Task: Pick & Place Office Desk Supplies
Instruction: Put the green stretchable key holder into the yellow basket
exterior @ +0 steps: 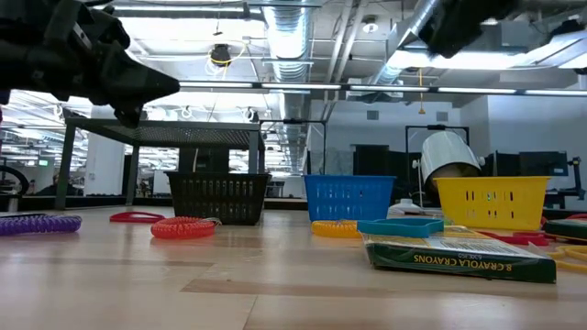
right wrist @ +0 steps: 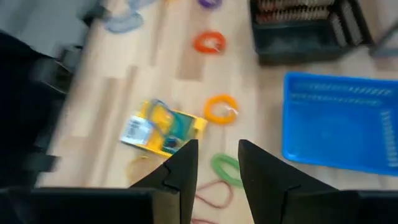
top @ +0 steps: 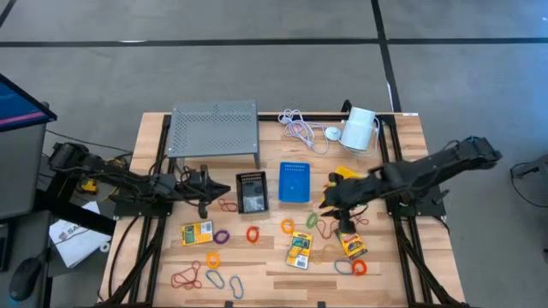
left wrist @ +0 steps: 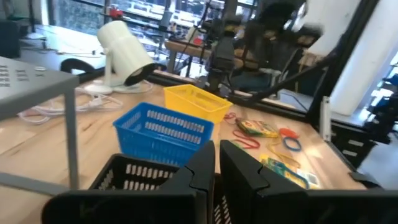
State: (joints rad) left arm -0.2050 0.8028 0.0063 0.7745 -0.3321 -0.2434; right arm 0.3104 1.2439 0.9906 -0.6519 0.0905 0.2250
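A: High view. Three bins sit in a row mid-table: black bin (top: 252,191), blue bin (top: 295,182), yellow bin (top: 345,174) partly under the right arm. Likely set there as drop targets, with the supplies strewn on the near half: coil loops such as the orange loop (top: 287,227) and the green loop (top: 312,220), plus crayon packets (top: 299,249).

B: Grippers?

A: Left gripper (top: 224,190) hangs just beside the black bin's left wall, fingers together, nothing between them. Right gripper (top: 326,204) is over the green loop, between the blue and yellow bins and nearer the table's front.

B: Low view?

A: Bins stand upright in a line; a packet lettered as crayons (exterior: 459,258) lies flat in front of the yellow bin (exterior: 492,202). Red coil (exterior: 182,227) and purple coil (exterior: 38,223) lie flat on the wood. Both grippers show here, up top.

B: Left wrist view?

A: Fingers (left wrist: 200,167) nearly touching, empty, above the black bin's rim (left wrist: 134,172). Blue bin (left wrist: 164,130) next, yellow bin (left wrist: 197,102) behind.

B: Right wrist view?

A: Fingers (right wrist: 180,167) part-way apart, holding nothing. Green loop (right wrist: 225,168) lies below the gap, the orange loop (right wrist: 221,109) just beyond, a packet (right wrist: 160,130) beside. Judgement: lined up for the green loop.

B: Room?

A: Open wood around the loop; blue bin wall (right wrist: 336,124) is near on one side, the packet on the other. Descent looks clear; the grey mesh shelf (top: 214,128), white cable (top: 300,127) and white cylinder (top: 360,128) are well apart at the far edge.
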